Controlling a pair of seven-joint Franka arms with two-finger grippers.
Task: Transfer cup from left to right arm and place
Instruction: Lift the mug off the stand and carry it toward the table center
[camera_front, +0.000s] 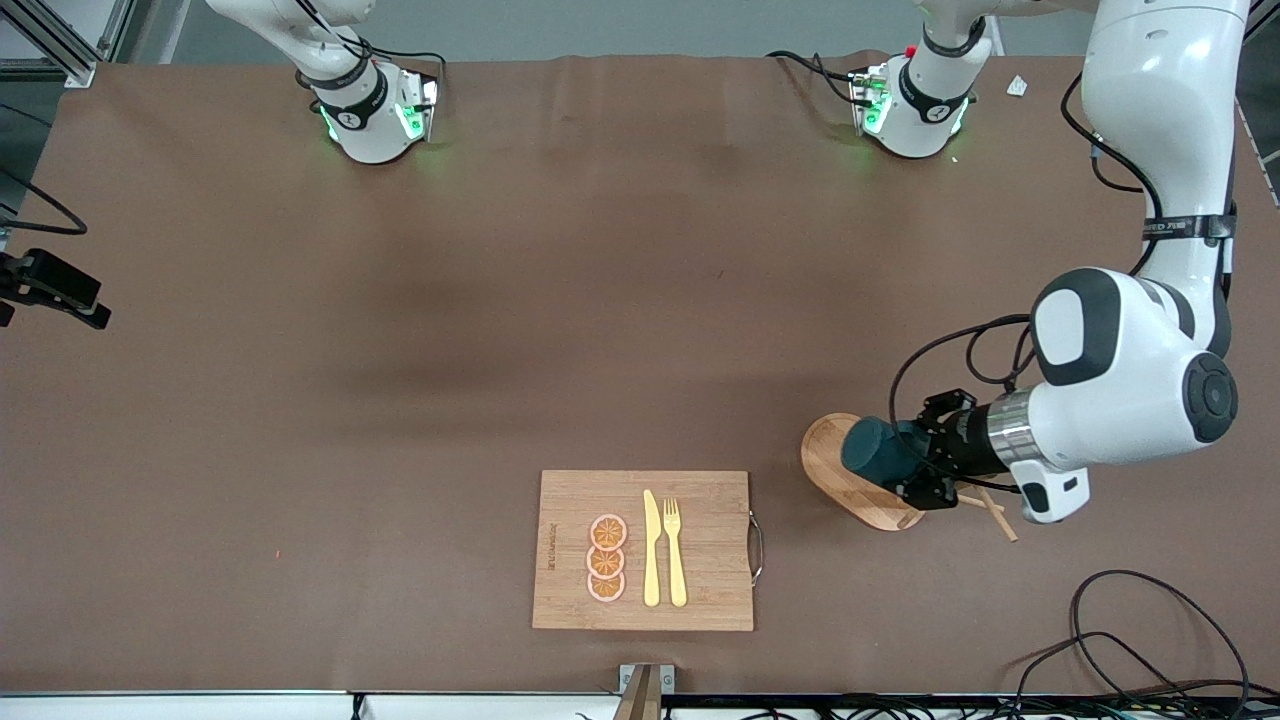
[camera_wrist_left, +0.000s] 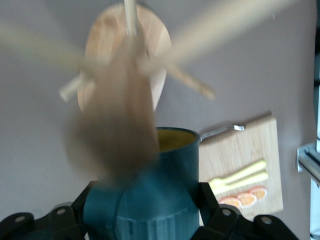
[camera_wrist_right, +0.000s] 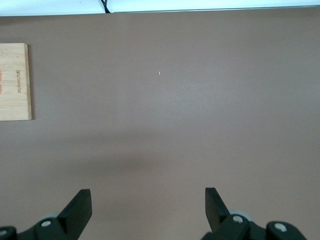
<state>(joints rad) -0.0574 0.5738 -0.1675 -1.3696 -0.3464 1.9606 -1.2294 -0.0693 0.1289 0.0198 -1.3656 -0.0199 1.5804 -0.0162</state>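
— Cup (camera_front: 878, 450) first: where do we have it?

— We have it gripped in the left gripper (camera_front: 905, 462), lying on its side over the round base of the wooden peg stand (camera_front: 850, 478), toward the left arm's end of the table.

— Which way does its long axis run?

— Roughly level, along the table's length. In the front view the dark rounded end that we see points toward the right arm's end of the table. In the left wrist view the cup (camera_wrist_left: 165, 190) shows its golden-yellow inside at the open rim, which faces back toward the left gripper's camera.

— And the grip?

— The black fingers (camera_wrist_left: 215, 210) sit against the ribbed teal sides, one on each flank, closed on the cup. We cannot make out the handle.

— What crowds that wrist view?

— The stand's pegs (camera_wrist_left: 187, 82), blurred and very close, cross in front of the rim, with the oval base (camera_wrist_left: 152, 40) farther off.

— What else lies on the table?

— A cutting board (camera_front: 643, 550) sits near the front camera, beside the stand on the side toward the right arm's end. On it we see three orange slices (camera_front: 607, 558), a yellow knife (camera_front: 651, 548) and a yellow fork (camera_front: 675, 550).

— The right arm?

— It waits. Its right gripper (camera_wrist_right: 148, 210) hangs over bare brown tabletop with the fingers spread wide and nothing between them; a corner of the cutting board (camera_wrist_right: 15, 82) shows in that wrist view.
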